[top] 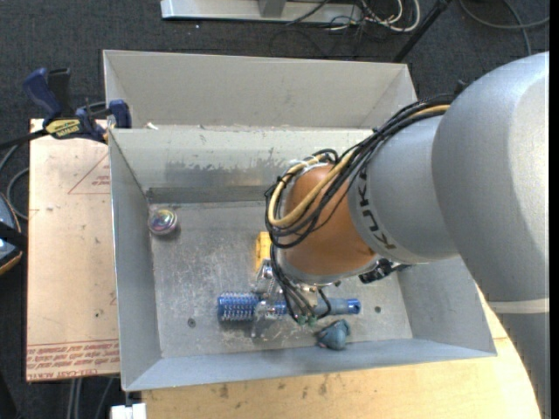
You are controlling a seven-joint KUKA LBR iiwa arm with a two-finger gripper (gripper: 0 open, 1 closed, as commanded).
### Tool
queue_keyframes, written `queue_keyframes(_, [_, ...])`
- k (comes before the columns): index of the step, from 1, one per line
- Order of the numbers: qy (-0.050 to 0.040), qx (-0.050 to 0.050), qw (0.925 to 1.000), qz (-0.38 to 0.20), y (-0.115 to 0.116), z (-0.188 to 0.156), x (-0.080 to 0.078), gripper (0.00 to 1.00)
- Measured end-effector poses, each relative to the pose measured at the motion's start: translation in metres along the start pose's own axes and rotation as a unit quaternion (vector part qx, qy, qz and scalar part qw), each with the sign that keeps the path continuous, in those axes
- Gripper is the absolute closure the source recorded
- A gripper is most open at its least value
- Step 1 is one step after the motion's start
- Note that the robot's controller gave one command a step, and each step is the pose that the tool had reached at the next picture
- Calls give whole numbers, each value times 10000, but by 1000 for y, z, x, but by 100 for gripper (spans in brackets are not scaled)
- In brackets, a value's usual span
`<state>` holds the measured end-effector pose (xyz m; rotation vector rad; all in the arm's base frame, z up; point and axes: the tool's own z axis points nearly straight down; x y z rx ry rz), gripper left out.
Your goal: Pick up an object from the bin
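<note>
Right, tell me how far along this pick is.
Done: the arm is down in the bin, its gripper low near the front, beside a blue ridged roller. In hand: I cannot see anything gripped. Left: the grasp and lift; the roller, a yellow piece, a grey-blue lump and a small ball lie on the floor.

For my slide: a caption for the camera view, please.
Gripper low in the grey bin, beside a blue bristly roller.

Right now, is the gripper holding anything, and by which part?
Cannot be told. The gripper is down beside the small blue ribbed cylinder near the front wall of the grey metal bin; whether it grips that or anything is unclear.
</note>
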<state>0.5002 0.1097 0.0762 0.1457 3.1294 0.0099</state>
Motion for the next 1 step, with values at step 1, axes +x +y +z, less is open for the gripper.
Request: queue_keyframes(1, [6,19,9983,-589,1,-126,-3,100])
